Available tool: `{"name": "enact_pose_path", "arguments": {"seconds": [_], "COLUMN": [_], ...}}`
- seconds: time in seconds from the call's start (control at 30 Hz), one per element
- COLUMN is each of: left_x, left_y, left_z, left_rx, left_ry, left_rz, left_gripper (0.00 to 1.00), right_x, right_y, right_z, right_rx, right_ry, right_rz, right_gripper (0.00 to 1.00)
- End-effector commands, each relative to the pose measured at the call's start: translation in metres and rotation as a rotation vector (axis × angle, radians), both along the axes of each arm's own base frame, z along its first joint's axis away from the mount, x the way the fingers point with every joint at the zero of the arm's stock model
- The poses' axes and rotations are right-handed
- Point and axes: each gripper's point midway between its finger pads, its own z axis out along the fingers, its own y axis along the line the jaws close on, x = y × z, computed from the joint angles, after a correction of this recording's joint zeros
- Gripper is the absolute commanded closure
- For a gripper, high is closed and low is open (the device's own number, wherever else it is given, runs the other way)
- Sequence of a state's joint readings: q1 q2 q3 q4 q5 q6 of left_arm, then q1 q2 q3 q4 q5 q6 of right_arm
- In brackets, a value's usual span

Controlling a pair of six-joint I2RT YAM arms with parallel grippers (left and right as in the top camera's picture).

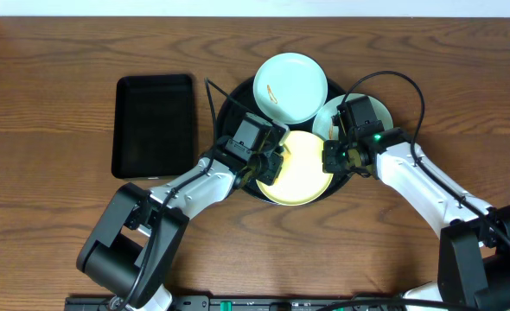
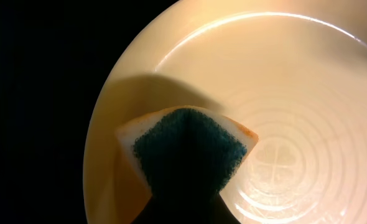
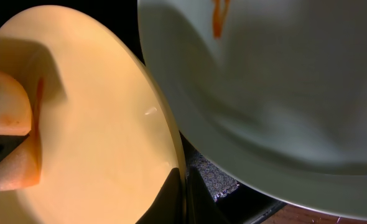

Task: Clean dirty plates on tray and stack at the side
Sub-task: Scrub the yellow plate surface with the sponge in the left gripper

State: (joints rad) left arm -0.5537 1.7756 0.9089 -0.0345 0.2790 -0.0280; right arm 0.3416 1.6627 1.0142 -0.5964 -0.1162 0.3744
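The round black tray [image 1: 228, 107] holds three plates: a mint plate [image 1: 290, 86] with an orange smear at the back, a second mint plate [image 1: 326, 117] partly under my right wrist, and a yellow plate [image 1: 302, 173] in front. My left gripper [image 1: 268, 164] is shut on a sponge [image 2: 188, 146], whose pale side presses on the yellow plate [image 2: 277, 106]. My right gripper [image 3: 185, 193] is shut on the yellow plate's [image 3: 102, 130] right rim. An orange streak [image 3: 38, 99] lies beside the sponge [image 3: 6, 140]. A smeared mint plate [image 3: 283, 93] overlaps above.
A smaller rectangular black tray [image 1: 154, 125] lies on the wooden table [image 1: 47, 104] left of the round tray. Both arms reach in from the front edge and meet over the yellow plate.
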Motion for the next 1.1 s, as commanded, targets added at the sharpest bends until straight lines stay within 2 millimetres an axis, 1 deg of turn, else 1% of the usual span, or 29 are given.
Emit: {"name": "enact_pose_path", "arguments": {"seconds": [0.0, 0.23, 0.5, 0.87, 1.07], "left_x": [-0.003, 0.003, 0.003, 0.011, 0.011], "left_y": [0.001, -0.003, -0.003, -0.008, -0.008], "left_z": [-0.010, -0.005, -0.005, 0.002, 0.002], "left_rx": [0.018, 0.001, -0.001, -0.025, -0.026], "left_ry": [0.012, -0.017, -0.019, -0.059, -0.059], "left_rz": [-0.007, -0.007, -0.007, -0.007, -0.007], "left_gripper": [0.92, 0.92, 0.92, 0.92, 0.92], "right_x": [-0.002, -0.002, -0.001, -0.001, -0.001], "right_y": [0.004, 0.004, 0.004, 0.004, 0.004], "right_z": [-0.003, -0.003, -0.003, -0.003, -0.003], "right_rx": [0.008, 0.008, 0.010, 0.009, 0.009], "right_ry": [0.011, 0.008, 0.005, 0.005, 0.004], "right_rz": [0.011, 0.011, 0.011, 0.011, 0.011], "right_gripper": [0.99, 0.99, 0.99, 0.99, 0.99]}}
